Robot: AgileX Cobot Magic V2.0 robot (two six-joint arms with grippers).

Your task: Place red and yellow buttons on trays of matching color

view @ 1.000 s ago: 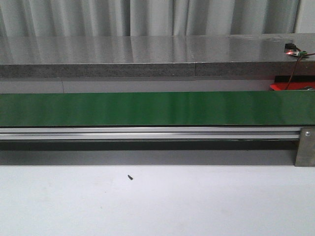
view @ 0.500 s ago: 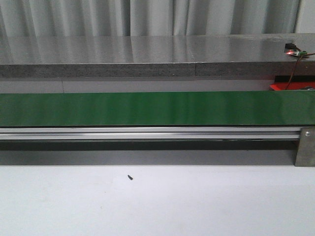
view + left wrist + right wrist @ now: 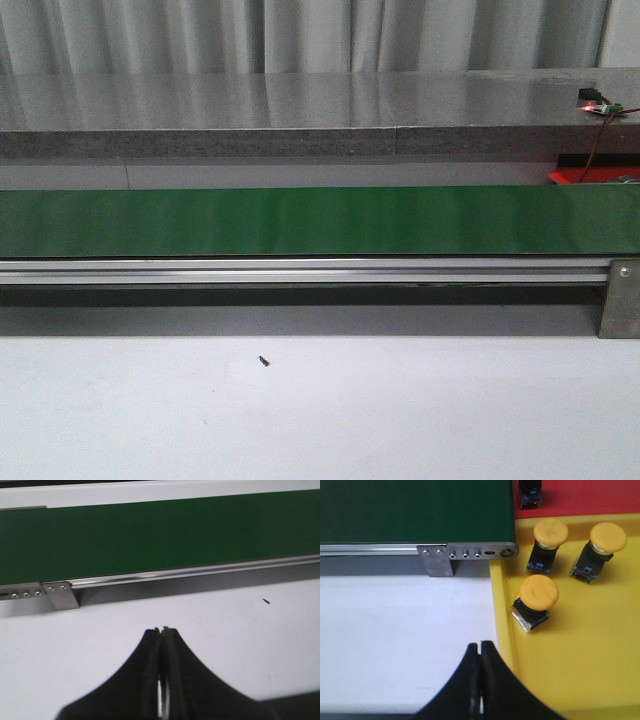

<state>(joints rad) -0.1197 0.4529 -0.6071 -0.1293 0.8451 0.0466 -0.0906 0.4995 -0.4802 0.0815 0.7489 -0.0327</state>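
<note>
Left claw: I see my left claw (image 3: 161,645) in its wrist view with the two black fingers pressed together – nothing between them. It hangs over bare white bench (image 3: 150,620), short of the belt.

Right claw: my right claw (image 3: 480,655) is likewise pinched closed and holds nothing. It sits over the white bench just beside the yellow tray's near-side rim.

Belt: the green belt (image 3: 320,221) runs across the front view from edge to edge on a silver rail (image 3: 300,270); I see no button on it in any view. A metal bracket (image 3: 438,561) marks its end in the right wrist view, short of the tray corner.

Yellow tray: the yellow tray (image 3: 580,680) lies at the belt's end, next to the bench. Three yellow buttons stand in it – one (image 3: 538,592) nearest my right claw and tilted, a second (image 3: 550,532) beyond it, a third (image 3: 607,537) beside the second. All three have yellow caps on dark bodies and stand apart from one another.

Red tray: the red tray (image 3: 590,497) borders the yellow one on the far side. One dark button body (image 3: 530,492) shows at its edge; the cap is cut off, so I cannot tell its colour.

Bench speck: a small dark speck (image 3: 264,361) lies on the bench in front of the belt.
</note>
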